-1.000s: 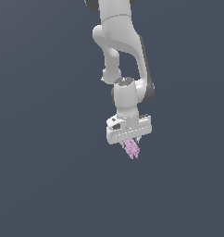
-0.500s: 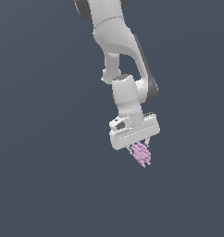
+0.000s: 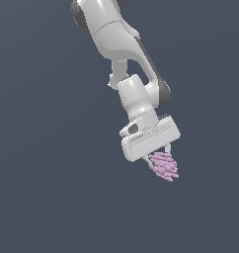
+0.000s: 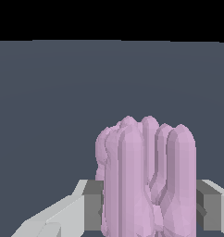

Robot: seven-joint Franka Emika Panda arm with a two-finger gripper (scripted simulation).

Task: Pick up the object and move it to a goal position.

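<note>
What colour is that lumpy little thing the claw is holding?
Pale pink-lilac all over. The lumpy thing shows best in the wrist view, between the claw's grey pads.

The gripper (image 3: 161,159) is hanging in open grey space with the object (image 3: 164,166) filling the gap between its fingers (image 4: 90,203), leaving no room there. In the exterior view, nothing is standing in the way at three, six or nine o'clock of the gripper; only the arm (image 3: 122,45) itself is occupying the stretch towards eleven and twelve o'clock. In the wrist view, the space beyond the object is lying unobstructed.
</note>
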